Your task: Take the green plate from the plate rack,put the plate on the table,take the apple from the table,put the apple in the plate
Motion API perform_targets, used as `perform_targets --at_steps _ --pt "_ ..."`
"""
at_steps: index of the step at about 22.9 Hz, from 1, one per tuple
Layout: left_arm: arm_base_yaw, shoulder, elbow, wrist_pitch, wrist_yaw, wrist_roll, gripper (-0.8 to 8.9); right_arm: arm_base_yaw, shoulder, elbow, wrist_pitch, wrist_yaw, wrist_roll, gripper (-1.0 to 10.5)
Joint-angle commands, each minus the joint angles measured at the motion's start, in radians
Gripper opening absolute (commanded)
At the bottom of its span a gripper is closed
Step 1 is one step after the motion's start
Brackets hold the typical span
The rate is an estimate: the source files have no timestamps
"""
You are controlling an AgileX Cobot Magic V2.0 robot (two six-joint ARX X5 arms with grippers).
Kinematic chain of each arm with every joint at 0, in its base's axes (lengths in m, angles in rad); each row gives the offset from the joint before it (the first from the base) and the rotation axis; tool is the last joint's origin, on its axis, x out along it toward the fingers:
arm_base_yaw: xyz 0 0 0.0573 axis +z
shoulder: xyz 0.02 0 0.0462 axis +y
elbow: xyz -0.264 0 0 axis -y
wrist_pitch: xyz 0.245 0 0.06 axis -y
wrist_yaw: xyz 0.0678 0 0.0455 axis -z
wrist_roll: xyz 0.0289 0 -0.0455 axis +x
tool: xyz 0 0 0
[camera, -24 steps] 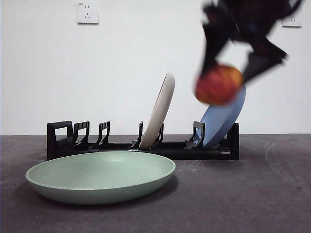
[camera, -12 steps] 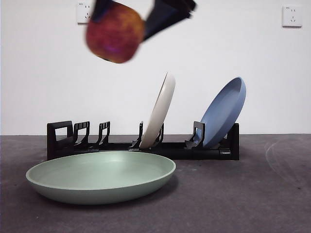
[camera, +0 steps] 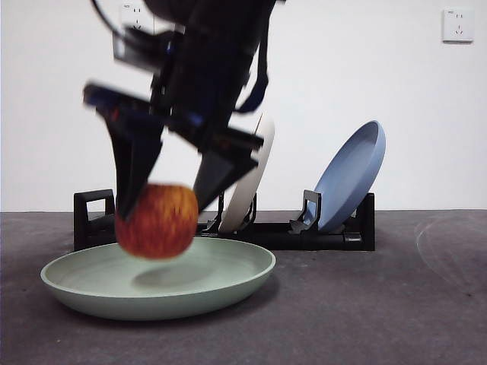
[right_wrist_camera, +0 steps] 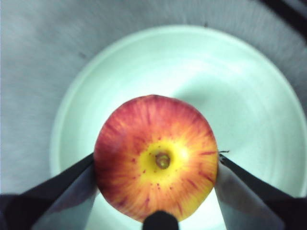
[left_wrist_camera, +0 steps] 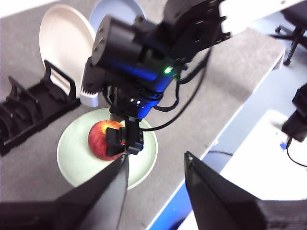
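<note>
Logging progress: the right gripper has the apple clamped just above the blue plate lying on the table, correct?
Wrong plate. The right gripper clamps the apple just above the green plate on the table; the front view shows the blue plate in the plate rack.

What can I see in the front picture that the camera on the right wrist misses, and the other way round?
Only the front view shows the plate rack, the cream-white plate and blue plate leaning in it, and the apple's shadow on the plate beneath it. Only the right wrist view shows the apple's stem end facing up. Both show the right gripper clamped on the apple over the green plate.
</note>
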Motion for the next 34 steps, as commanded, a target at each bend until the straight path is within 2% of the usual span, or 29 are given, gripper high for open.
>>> perform_targets --at_steps 1,5,6,8,10,20,24,34 --pt "0.003 -0.012 -0.004 -0.006 -0.003 0.008 1.93 -0.001 0.042 0.001 0.006 0.030 0.011 -0.1" --pt "0.003 -0.013 -0.004 -0.014 -0.003 0.004 1.93 -0.010 0.072 0.001 0.005 0.038 0.011 0.2" --pt "0.003 -0.013 -0.004 -0.016 -0.003 0.004 1.93 -0.010 0.072 0.001 0.006 0.037 0.012 1.2" --pt "0.003 -0.013 -0.004 -0.016 -0.003 0.004 1.93 -0.014 0.072 0.001 0.004 0.034 0.046 4.0" --pt "0.003 -0.013 -0.004 -0.016 -0.003 0.004 1.93 -0.019 0.072 0.001 0.001 0.026 0.057 5.6" --pt "0.003 -0.013 -0.004 -0.016 -0.003 0.001 1.93 -0.019 0.071 0.009 -0.025 -0.008 0.061 5.8" --pt "0.003 -0.013 -0.004 -0.015 -0.003 0.001 1.93 -0.019 0.071 0.084 -0.140 -0.008 0.055 5.7" --pt "0.003 -0.013 -0.004 0.043 -0.026 -0.005 1.93 -0.035 -0.047 0.401 -0.557 -0.004 -0.058 5.7"
